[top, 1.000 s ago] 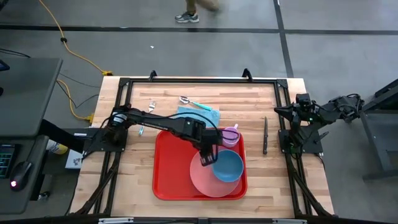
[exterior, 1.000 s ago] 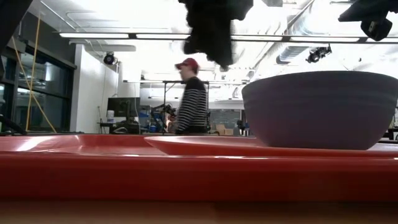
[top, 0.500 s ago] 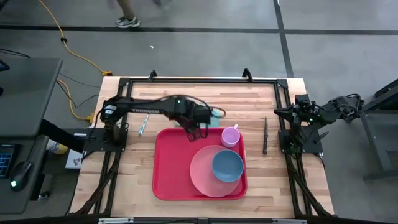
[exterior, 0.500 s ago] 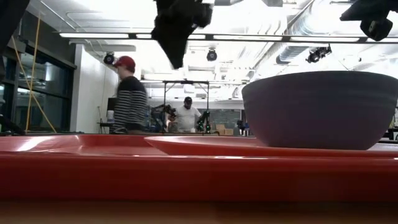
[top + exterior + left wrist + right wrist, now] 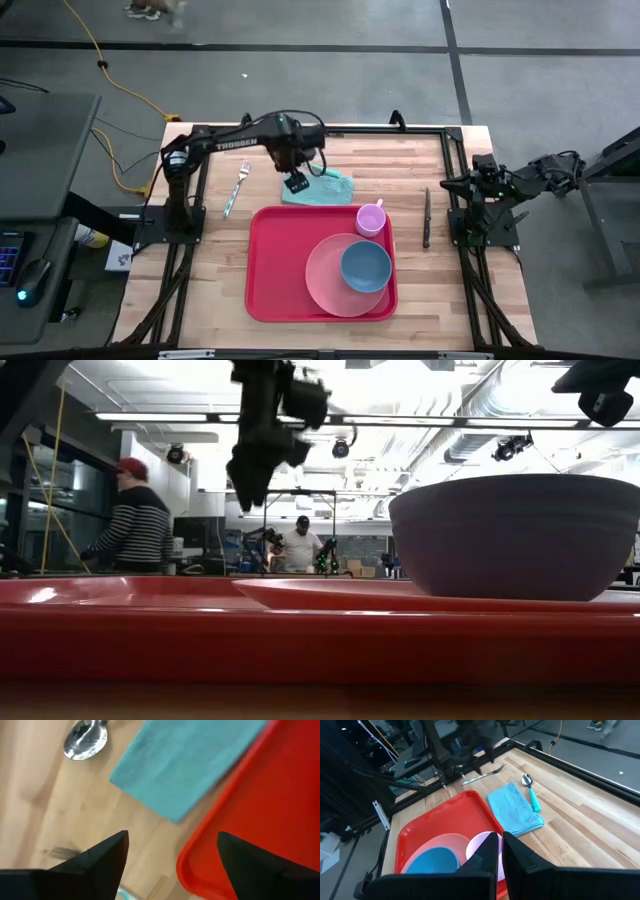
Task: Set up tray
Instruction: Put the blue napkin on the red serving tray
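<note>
Hovering over the teal napkin (image 5: 322, 186) at the table's far side, the left gripper (image 5: 294, 183) has its fingers spread wide and empty. Just nearside lies the red tray (image 5: 275, 270). The right gripper (image 5: 447, 181) waits closed, well apart.

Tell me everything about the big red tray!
The tray is a large red rectangle with rounded corners and a raised rim, and it looks like smooth plastic. It lies flat on the wooden table. A pink plate holding a blue bowl sits inside, with a pink cup at its far corner.
</note>
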`<act>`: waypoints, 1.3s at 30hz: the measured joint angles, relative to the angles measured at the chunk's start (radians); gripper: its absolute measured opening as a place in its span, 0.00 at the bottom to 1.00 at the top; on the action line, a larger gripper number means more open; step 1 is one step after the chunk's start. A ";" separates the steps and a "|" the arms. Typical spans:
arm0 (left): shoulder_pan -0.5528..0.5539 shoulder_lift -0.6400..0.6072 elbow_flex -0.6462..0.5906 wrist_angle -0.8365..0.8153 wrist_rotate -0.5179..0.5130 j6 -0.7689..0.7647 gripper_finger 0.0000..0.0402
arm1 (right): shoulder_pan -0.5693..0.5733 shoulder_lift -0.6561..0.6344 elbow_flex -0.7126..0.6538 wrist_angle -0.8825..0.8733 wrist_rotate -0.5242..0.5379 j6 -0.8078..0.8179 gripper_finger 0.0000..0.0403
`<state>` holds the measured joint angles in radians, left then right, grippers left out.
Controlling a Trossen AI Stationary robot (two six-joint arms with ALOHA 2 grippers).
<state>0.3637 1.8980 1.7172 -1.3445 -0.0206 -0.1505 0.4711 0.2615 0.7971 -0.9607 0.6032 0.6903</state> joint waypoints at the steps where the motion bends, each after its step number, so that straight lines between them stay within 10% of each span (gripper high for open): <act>1: 0.020 0.001 -0.026 0.026 0.020 0.000 0.84 | 0.000 0.000 0.000 0.000 -0.004 0.001 0.00; 20: 0.128 0.001 -0.357 0.381 0.011 -0.121 0.81 | 0.000 0.000 0.000 0.000 -0.006 0.019 0.00; 39: 0.154 0.002 -0.436 0.588 0.006 -0.143 0.81 | 0.000 0.000 0.000 0.000 0.000 0.072 0.00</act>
<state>0.5174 1.8999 1.2812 -0.7564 -0.0147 -0.2937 0.4709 0.2615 0.7971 -0.9607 0.6029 0.7620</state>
